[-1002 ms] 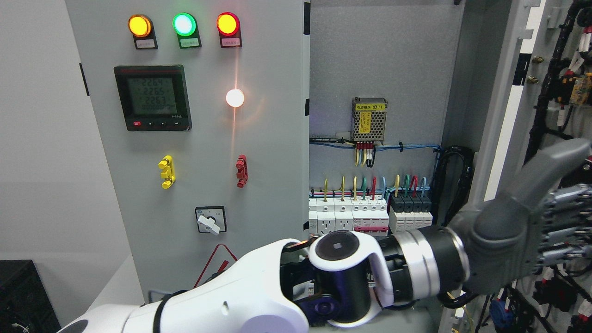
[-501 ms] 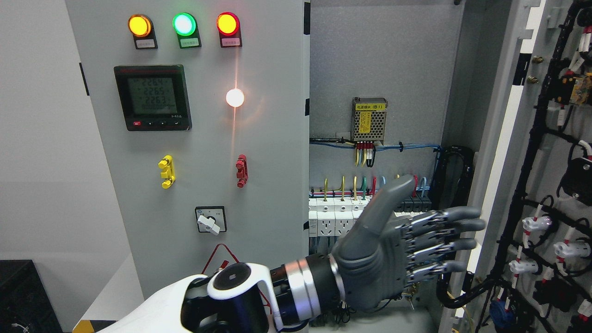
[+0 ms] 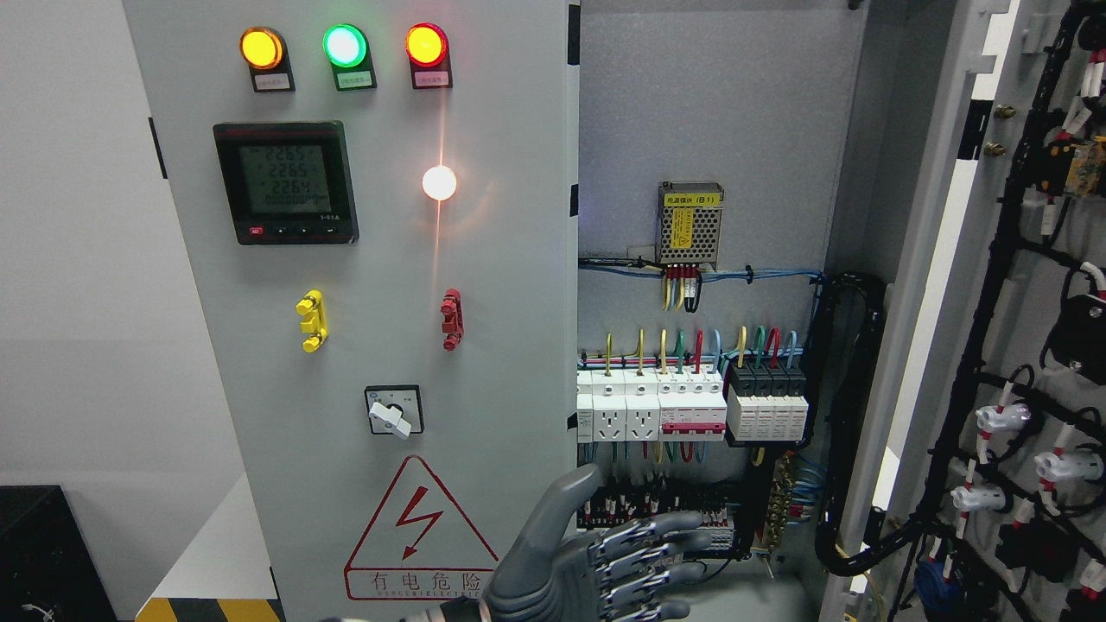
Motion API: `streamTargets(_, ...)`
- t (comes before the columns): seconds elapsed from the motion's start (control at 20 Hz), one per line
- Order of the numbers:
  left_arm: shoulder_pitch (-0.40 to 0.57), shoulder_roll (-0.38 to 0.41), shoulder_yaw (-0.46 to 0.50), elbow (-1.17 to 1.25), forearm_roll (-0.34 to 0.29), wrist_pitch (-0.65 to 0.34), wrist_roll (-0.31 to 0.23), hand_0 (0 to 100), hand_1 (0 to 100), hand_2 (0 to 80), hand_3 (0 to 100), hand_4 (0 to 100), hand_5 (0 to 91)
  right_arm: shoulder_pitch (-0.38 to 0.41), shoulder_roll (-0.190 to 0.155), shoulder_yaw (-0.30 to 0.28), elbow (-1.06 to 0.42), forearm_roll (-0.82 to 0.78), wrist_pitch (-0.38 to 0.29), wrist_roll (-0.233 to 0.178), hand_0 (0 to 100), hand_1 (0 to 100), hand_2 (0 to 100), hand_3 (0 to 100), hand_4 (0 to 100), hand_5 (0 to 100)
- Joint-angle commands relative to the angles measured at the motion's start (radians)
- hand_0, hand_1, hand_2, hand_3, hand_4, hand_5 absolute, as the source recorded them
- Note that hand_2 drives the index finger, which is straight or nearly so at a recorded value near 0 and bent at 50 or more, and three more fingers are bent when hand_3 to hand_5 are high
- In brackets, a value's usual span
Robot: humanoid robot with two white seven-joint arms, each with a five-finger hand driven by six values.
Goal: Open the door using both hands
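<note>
1. Looking at the right door: standing swung wide open at the far right, showing its inside face.
2. Judging it as thin, flat sheet metal, hard and stiff, painted grey and smooth, so likely slipping under fingers; probably feeling heavier with the black wire bundles and white plugs hanging on it.
3. Taking hold best at its long free edge, away from the wires, since pulling on those could be breaking them.
4. Looking at the left door: sitting shut and flat, same smooth grey metal, carrying four round glowing lights, a black meter, a small white knob and a red triangle warning sign.
5. Gripping that one likely meaning hooking its right edge, beside the open middle.
6. Watching the left hand: hovering low at the bottom, in front of the left door's lower right edge, grey fingers stretching out straight and a little apart, thumb pointing up, holding nothing.
7. Seeing no right hand.
8. Peeking inside: white breakers lining up in a row, thin coloured wires looping above.
</note>
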Motion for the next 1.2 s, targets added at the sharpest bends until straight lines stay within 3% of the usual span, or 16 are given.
streamTargets(0.0,0.27,0.179,0.068,-0.023,-0.07,-0.002,0.0,0,0,0.0,0,0,0.0,0.0,0.0,0.0,-0.001,0.0,0.0,0.0,19,0,0,0,0,0)
streamTargets(0.4,0.635,0.132,0.244,0.188,-0.205,-0.008,-0.002,0,0,0.0,0,0,0.0,0.0,0.0,0.0,0.0,0.0,0.0,0.0,19,0,0,0,0,0)
streamTargets(0.5,0.698,0.112,0.253,0.226,-0.246,-0.009,-0.003,0,0,0.0,0,0,0.0,0.0,0.0,0.0,0.0,0.0,0.0,0.0,19,0,0,0,0,0)
streamTargets(0.7,0.778,0.067,0.267,0.352,-0.262,-0.025,-0.002,0,0,0.0,0,0,0.0,0.0,0.0,0.0,0.0,0.0,0.0,0.0,19,0,0,0,0,0)
streamTargets(0.9,0.827,-0.002,0.256,0.542,-0.387,-0.044,-0.002,0,0,0.0,0,0,0.0,0.0,0.0,0.0,0.0,0.0,0.0,0.0,19,0,0,0,0,0)
streamTargets(1.05,0.847,-0.097,0.256,0.742,-0.544,-0.046,-0.002,0,0,0.0,0,0,0.0,0.0,0.0,0.0,0.0,0.0,0.0,0.0,19,0,0,0,0,0)
streamTargets(1.15,0.852,-0.158,0.27,0.874,-0.59,-0.048,-0.003,0,0,0.0,0,0,0.0,0.0,0.0,0.0,0.0,-0.001,0.0,0.0,19,0,0,0,0,0)
